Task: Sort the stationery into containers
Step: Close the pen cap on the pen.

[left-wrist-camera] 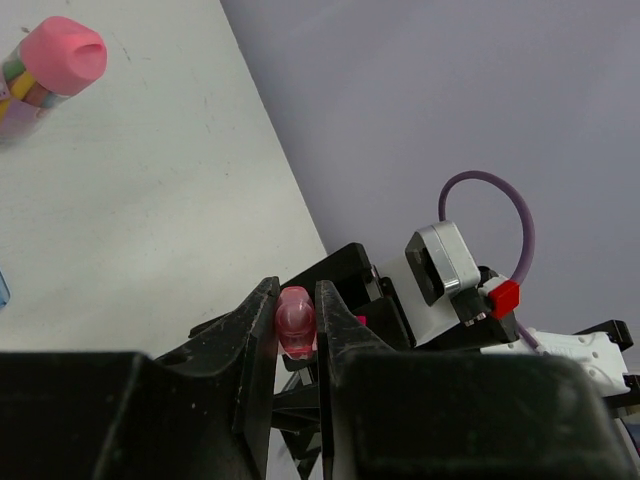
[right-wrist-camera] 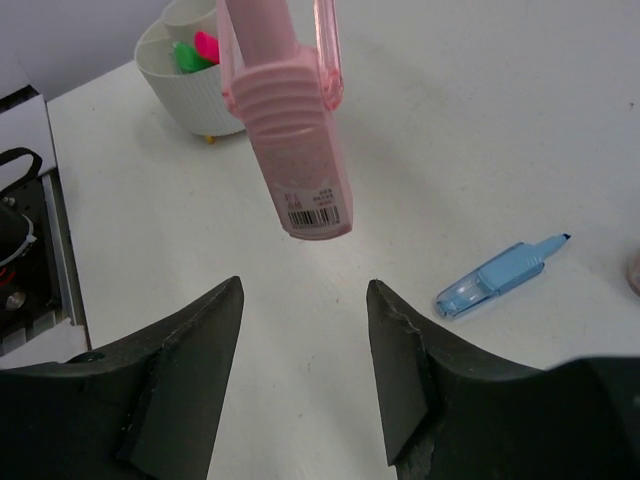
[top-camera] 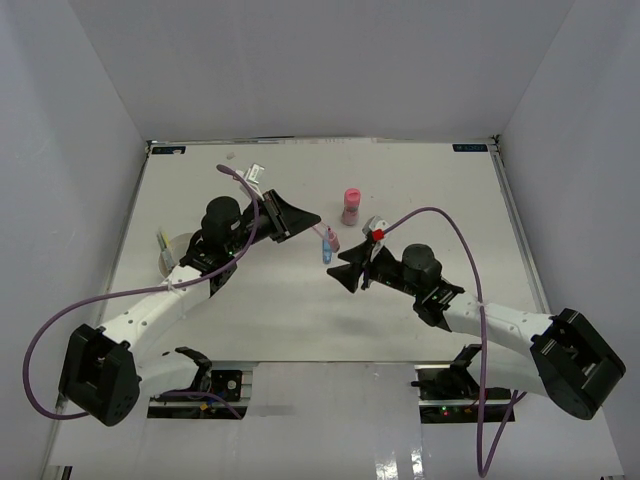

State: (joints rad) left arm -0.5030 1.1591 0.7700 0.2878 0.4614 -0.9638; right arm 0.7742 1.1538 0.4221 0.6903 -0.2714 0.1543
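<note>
Left wrist view: the left gripper [left-wrist-camera: 296, 300] is clamped on the translucent cap end of the pink highlighter [left-wrist-camera: 296, 322]; the pen is carried clear of the table [right-wrist-camera: 500, 120], near its middle.

Right wrist view: the right gripper [right-wrist-camera: 303, 300] has its fingers spread with nothing between them; the highlighter's barrel hangs just beyond the fingertips. The blue pen [right-wrist-camera: 498, 281] lies flat to the right; the white container [right-wrist-camera: 190, 100] stands at the left of the table with a green highlighter [right-wrist-camera: 184, 57] inside.

Handling, as a judgement: the highlighter is light, stiff plastic; the smooth barrel is probably slippery; the ribbed collar offers the best purchase. Take hold across the barrel, square to its long axis; a grip near the free end would probably let it pivot.
</note>
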